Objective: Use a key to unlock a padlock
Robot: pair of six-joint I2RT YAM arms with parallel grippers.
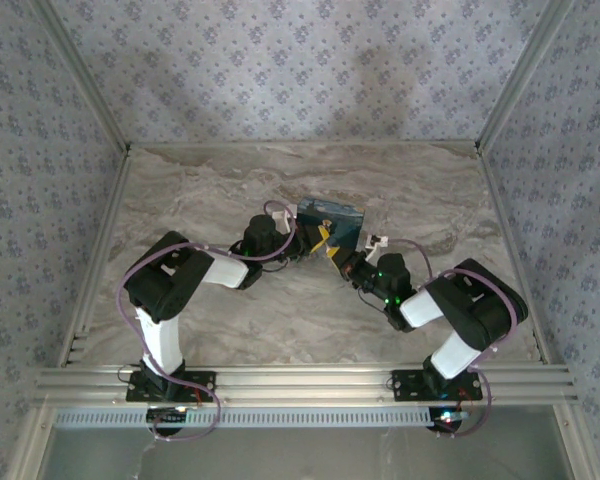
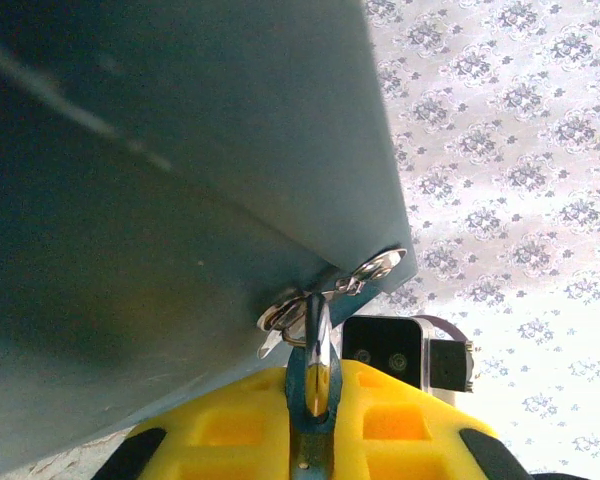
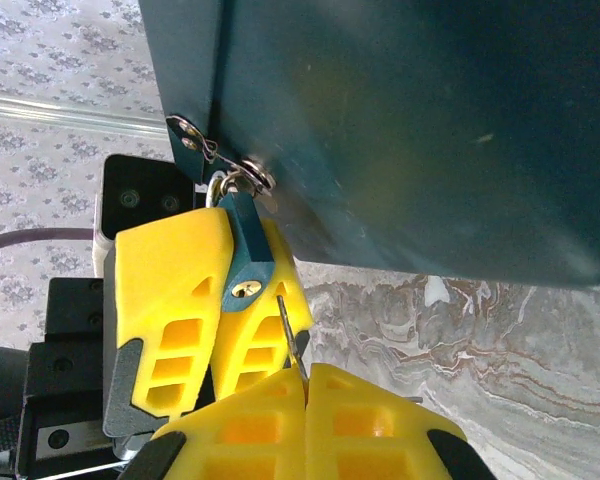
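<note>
We see both arms meeting near the middle of the marble tabletop (image 1: pixel 280 330), a little toward its far edge, where a dark blue box (image 1: pixel 330 218) sits. A small teal padlock (image 3: pixel 242 245) hangs from a metal catch (image 3: pixel 192 135) at the box's lower corner, and its steel loop (image 2: pixel 320 335) passes through a ring there.

The left gripper (image 1: pixel 315 243) reaches in from the left side. Its yellow jaws are clenched on the padlock's body, one on each flat side, so the lock is held clear of the tabletop. In the left wrist view we look up along the lock's narrow edge to the loop and the box above it.

The right gripper (image 3: pixel 305 385) comes from the right side, its yellow jaws pressed together on a thin metal key (image 3: pixel 288 325). The blade sticks out from between them toward the padlock's bottom face. In the right wrist view the brass keyhole (image 3: pixel 245 290) faces us, and the key's tip lies just beside it, against the edge of the lock's bottom. We cannot tell whether the tip touches the lock or the left jaw next to it.
</note>
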